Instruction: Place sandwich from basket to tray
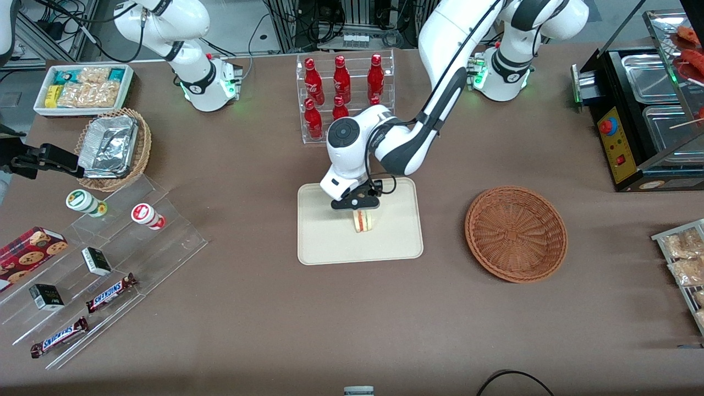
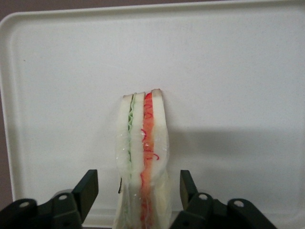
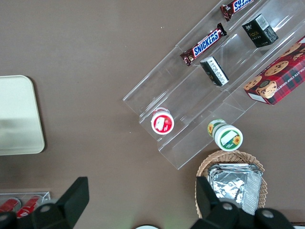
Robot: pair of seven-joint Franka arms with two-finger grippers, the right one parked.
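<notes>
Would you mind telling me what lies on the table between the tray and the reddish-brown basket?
Only bare brown table, per the front view, separates tray from basket. The tool is above the tray, open around the sandwich.

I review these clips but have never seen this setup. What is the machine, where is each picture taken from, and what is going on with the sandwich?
It is a white robot arm ending in a two-finger gripper. One picture looks at the table from the front, one comes from a camera on that arm's wrist, and the third from a parked arm's wrist. The gripper is low over the cream tray, its fingers open on either side of the sandwich, which stands on its edge on the tray. The brown wicker basket beside the tray holds nothing. Snacks and red bottles lie around.
</notes>
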